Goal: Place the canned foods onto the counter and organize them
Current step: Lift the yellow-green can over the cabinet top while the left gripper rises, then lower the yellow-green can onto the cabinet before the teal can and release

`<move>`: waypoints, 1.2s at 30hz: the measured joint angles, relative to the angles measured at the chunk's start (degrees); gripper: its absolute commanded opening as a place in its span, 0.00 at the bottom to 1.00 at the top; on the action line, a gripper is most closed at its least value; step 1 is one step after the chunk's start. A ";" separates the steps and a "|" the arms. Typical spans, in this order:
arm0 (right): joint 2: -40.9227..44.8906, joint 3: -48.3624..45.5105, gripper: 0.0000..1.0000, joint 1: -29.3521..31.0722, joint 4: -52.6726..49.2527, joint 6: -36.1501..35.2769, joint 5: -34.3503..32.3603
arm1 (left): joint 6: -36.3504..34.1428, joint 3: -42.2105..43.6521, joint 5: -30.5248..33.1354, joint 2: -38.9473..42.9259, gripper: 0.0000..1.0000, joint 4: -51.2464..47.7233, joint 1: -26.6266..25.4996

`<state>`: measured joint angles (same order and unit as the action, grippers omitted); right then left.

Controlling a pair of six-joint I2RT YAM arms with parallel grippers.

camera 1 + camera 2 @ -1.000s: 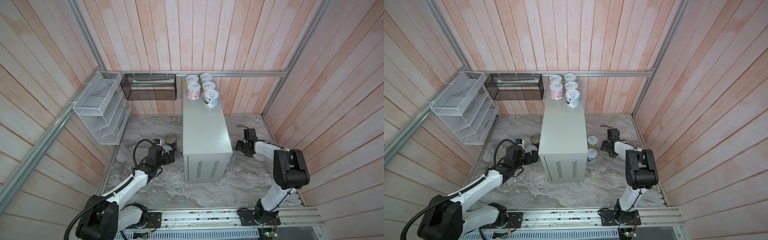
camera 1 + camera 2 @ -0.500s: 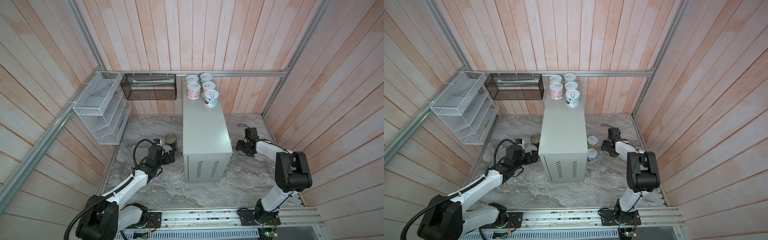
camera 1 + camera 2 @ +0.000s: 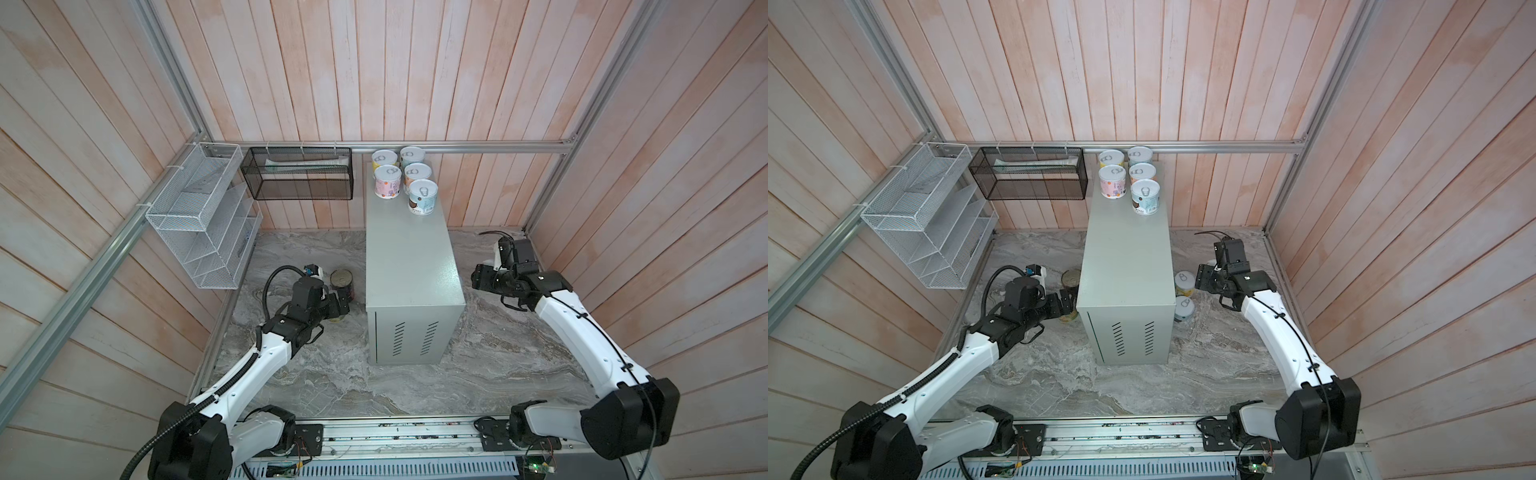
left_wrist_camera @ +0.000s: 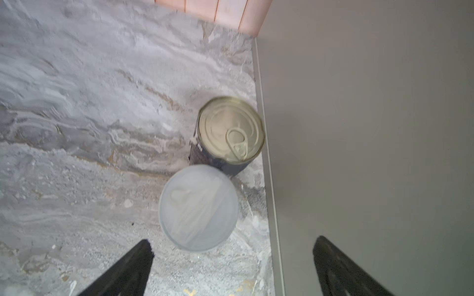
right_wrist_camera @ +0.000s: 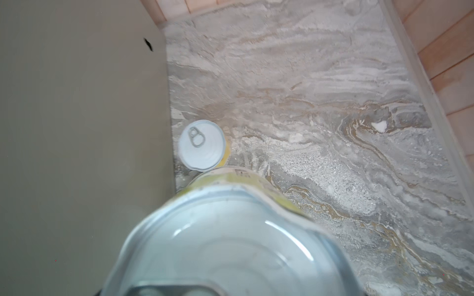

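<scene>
Approx half done, judging by what shows.

L side: left gripper [image 4: 233, 239] hangs low w/ jaws wide apart, nothing betw. them. It's aimed at a pale-lid tin [image 4: 198, 207] standing on the marble surface [image 3: 332, 374]. Dark tin [image 4: 232, 129] stands upright just beyond it, close to the box wall. Neither lifted yet.

Middle: counter surface [image 3: 409, 257] carries five tins [image 3: 417, 171], upright, bunched in two short rows at the far end by the wall. Near end is bare, so there's room for the rest.

R of the box, in a top view: yellow tin [image 3: 1183, 279] & pale-blue tin [image 3: 1184, 306] sit down on the marble, hard by the box.

Far R: right gripper [image 3: 1208, 276] is clamped on a yellow-label tin [image 5: 230, 243], low beside the box, not over its top.

So 5 up, 5 seen left incl. the one in hand; others may be hidden.
</scene>
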<state>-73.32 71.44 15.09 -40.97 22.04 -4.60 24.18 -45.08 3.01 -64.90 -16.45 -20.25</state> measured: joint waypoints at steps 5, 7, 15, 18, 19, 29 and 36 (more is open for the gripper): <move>1.22 12.98 0.00 4.92 -9.27 -0.24 -2.38 | -1.29 -6.97 0.33 1.18 1.00 -4.42 0.00; 1.20 18.69 0.00 7.17 -12.61 -0.81 -3.08 | -1.97 -9.42 0.44 1.22 1.00 -5.84 0.00; -2.73 42.88 0.00 22.71 -24.13 -2.75 -8.98 | -4.68 -18.40 0.87 0.81 1.00 -10.99 0.00; -7.10 49.77 0.00 28.72 -27.65 -2.89 -12.22 | -5.40 -20.81 0.87 0.17 1.00 -11.45 0.00; -9.07 51.76 0.00 30.69 -28.76 -2.99 -13.38 | -5.57 -21.40 0.87 -0.02 1.00 -11.52 0.00; -24.72 60.96 0.00 38.12 -32.76 -6.54 -16.55 | -6.64 -23.12 0.83 -0.55 1.00 -13.33 0.00; -29.11 66.25 0.00 37.77 -32.57 -9.16 -15.02 | -7.04 -23.12 0.83 -0.55 1.00 -13.84 0.00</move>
<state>-102.43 137.69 52.86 -73.54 12.88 -19.62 17.15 -68.20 3.84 -65.45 -30.28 -20.25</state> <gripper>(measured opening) 0.738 0.996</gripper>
